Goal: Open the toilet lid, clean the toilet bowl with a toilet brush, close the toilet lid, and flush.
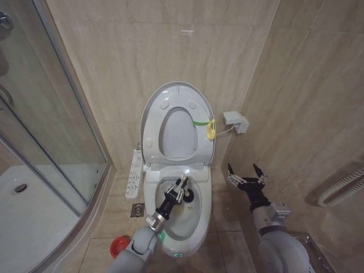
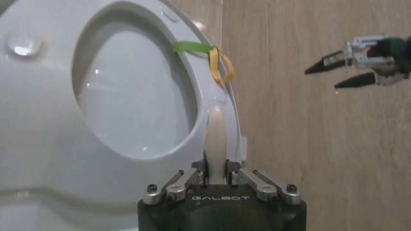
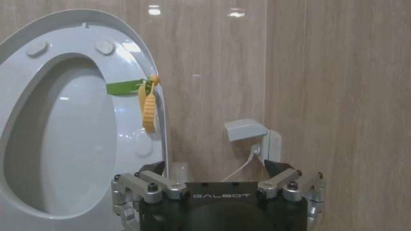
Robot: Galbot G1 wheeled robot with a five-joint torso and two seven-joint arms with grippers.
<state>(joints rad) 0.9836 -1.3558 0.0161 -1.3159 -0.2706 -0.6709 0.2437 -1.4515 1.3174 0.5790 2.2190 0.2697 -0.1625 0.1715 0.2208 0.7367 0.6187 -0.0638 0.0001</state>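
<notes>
Brush work underway: the toilet brush [image 1: 187, 193] sits with its dark bristle head down inside the toilet bowl [image 1: 200, 219], thin white handle rising into the left gripper [image 1: 181, 186]. In the left wrist view the fingers [image 2: 251, 177] are drawn in narrow and pinch the white stick between them. We judge the brush light and stiff along the handle, bristles springy; a thin glossy stick could twist or slip in a pinch grip, so a hold low on the handle looks safest.

Toilet lid [image 1: 152, 116] stands upright against the tiled wall, seat ring raised with it; green strap [image 1: 199, 121] and yellow ring [image 1: 211, 130] hang at its right edge. We judge the lid light but slick, so the ring is the sensible place to take hold for closing.

Right gripper [image 1: 246, 173] hovers beside the bowl near the wall, fingers spread wide, holding nothing. Red cup holder [image 1: 118, 245] stands on the floor left of the bowl
</notes>
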